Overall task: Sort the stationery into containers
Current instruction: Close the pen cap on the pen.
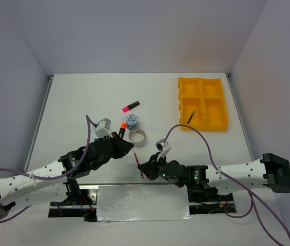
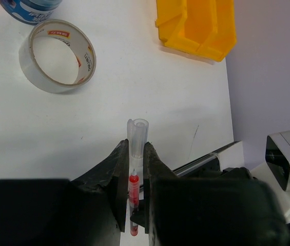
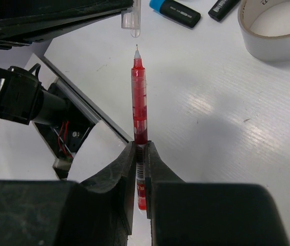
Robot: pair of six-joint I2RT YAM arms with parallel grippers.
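Observation:
My left gripper [image 2: 136,154] is shut on a clear pen cap [image 2: 137,137] that sticks out past its fingertips. My right gripper [image 3: 141,154] is shut on a red pen [image 3: 139,102], whose bare tip points at the cap [image 3: 131,20] with a small gap between them. In the top view the two grippers meet near the table's front, the pen [image 1: 137,159] between them. A pink highlighter [image 1: 130,106], a blue-white tub, an orange highlighter [image 1: 121,129] and a clear tape ring [image 1: 137,137] lie mid-table. The yellow tray [image 1: 202,82] stands at the far right, with a thin pen [image 1: 191,117] in its near-left compartment.
A blue-capped highlighter [image 3: 175,11] lies near the tape ring [image 3: 275,31] in the right wrist view. A shiny metal plate [image 1: 142,202] covers the front edge between the arm bases. Purple cables loop over both arms. Walls close the table on three sides.

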